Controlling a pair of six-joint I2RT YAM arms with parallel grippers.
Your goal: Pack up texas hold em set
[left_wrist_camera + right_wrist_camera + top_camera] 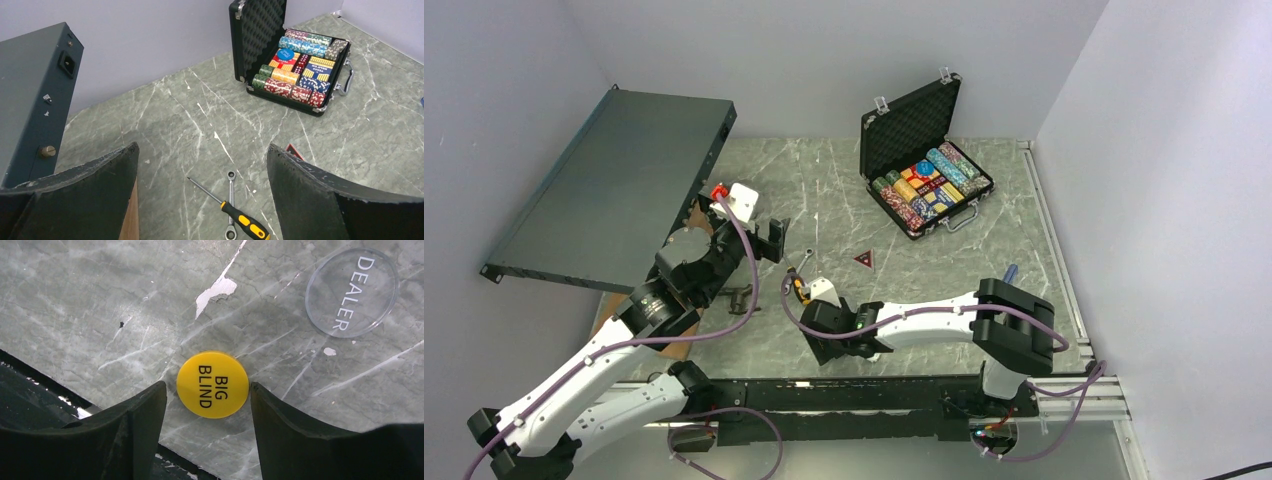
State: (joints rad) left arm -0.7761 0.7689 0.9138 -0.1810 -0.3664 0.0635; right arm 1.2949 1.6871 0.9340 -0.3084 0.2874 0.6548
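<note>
The black briefcase (924, 170) stands open at the back right, lid up, holding rows of multicoloured chips (292, 80) and card packs (320, 70). My right gripper (822, 345) is low near the table's front edge. In the right wrist view it is open (207, 390), with a fingertip on either side of the yellow "BIG BLIND" button (212, 384), which lies flat on the table. A clear "DEALER" button (351, 291) lies beyond it to the right. My left gripper (774, 240) is open and empty (202, 150), raised above the table and facing the case (295, 55).
A yellow-handled screwdriver (240, 217) and a wrench (230, 200) lie crossed between the arms. A small red triangle (864, 259) lies nearby. A large dark-grey panel (614, 185) leans at the left. A small blue object (1011, 270) sits by the right arm.
</note>
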